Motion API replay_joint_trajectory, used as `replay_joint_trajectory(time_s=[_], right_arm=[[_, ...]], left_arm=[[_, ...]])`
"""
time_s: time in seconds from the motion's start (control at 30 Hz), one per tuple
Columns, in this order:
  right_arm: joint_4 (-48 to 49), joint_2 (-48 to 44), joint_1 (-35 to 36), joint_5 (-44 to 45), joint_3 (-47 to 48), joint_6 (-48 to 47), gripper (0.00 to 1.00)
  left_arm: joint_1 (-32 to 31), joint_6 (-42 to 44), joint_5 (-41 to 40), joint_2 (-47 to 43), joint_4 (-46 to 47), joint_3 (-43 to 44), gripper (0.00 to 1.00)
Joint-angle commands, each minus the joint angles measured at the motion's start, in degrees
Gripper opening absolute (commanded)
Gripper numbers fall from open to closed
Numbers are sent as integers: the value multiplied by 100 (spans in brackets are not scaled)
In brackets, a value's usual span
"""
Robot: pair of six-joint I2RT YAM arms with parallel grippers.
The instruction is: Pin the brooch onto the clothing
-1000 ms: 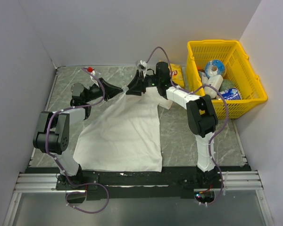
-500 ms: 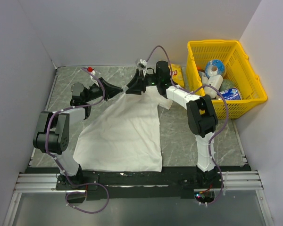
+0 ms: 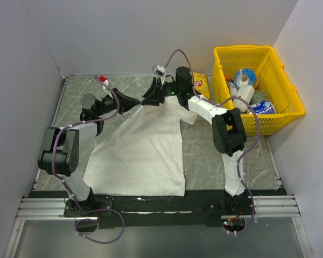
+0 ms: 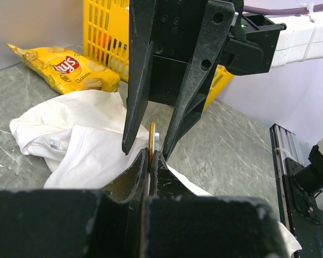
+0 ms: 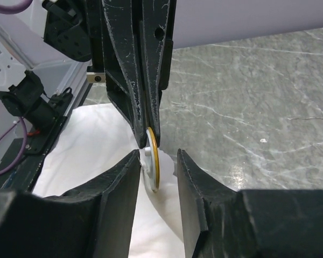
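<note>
So the yellow basket (image 3: pixel 242 49) sits at the far right of the worktop (image 3: pixel 220 156), and it's got a blue-and-white roll (image 3: pixel 246 77), some white thing (image 3: pixel 242 95) and a blue packet (image 3: pixel 261 107) in it. There's something greenish tucked in there too, but honestly it's all too small from above to say what any of it really is. A yellow chip bag (image 3: pixel 200 81) lies flat on the worktop just left of the basket, not in it. The white shirt (image 3: pixel 140 150) is spread over the middle of the worktop, and part of its far end is lifted up to where the two arms meet. From the top view you can barely see the brooch, as both sets of fingers are in the way and it's tiny. The wrist views are what show it clearly. The left fingers (image 4: pixel 134 177) are pressed together and pinching the brooch (image 4: pixel 151 137), which is a thin gold disc held upright and seen edge-on, with a little white bit on one face. The right fingers (image 5: pixel 118 183) come in from the opposite side, spread apart, one on each side of the disc. There's a visible gap on both sides, so they're not gripping or touching it. The brooch hangs right over the white fabric near the lifted end. Can't tell if its lower edge actually touches the shirt, though the right wrist view shows that part against the fabric.
</note>
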Motion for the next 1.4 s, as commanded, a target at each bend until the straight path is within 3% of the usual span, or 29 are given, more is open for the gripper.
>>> replay_joint_trajectory(time_s=[0.0,0.13,0.27,0.37,0.53,0.67,0.7,0.8,0.9,1.03,1.13,1.17,1.37], right_arm=[[-17,139,78,-38,275,-109,40],[-26,-53,70,-108,83,-205,49],[27,-300,43,-222,-287,-434,69],[45,-406,-44,-363,-507,-583,74],[737,-564,-316,-556,-955,-234,74],[2493,-433,-431,-793,-1096,1475,70],[3489,-372,-431,-837,-1079,1864,69],[4969,93,-423,-943,-756,3272,63],[5379,445,-388,-1075,-290,3995,56],[4699,394,-335,-1057,-305,3602,54],[3634,148,-308,-944,-498,2408,52],[2848,78,-308,-917,-533,1752,52],[1400,-169,-212,-750,-534,438,51]], left_arm=[[-27,88,158,-96,167,226,1],[-36,255,53,-105,9,235,1],[-18,378,17,-105,34,209,1],[26,387,26,-70,122,191,1],[70,316,289,44,447,156,1],[105,194,666,185,851,173,1],[122,54,746,246,1139,182,1],[140,-192,922,360,1579,173,1],[149,-333,1027,431,1739,191,1],[149,-544,1089,510,2029,182,1],[158,-685,1133,519,2249,164,1],[158,-703,1125,510,2302,164,1],[158,-580,1116,379,2126,164,1]])
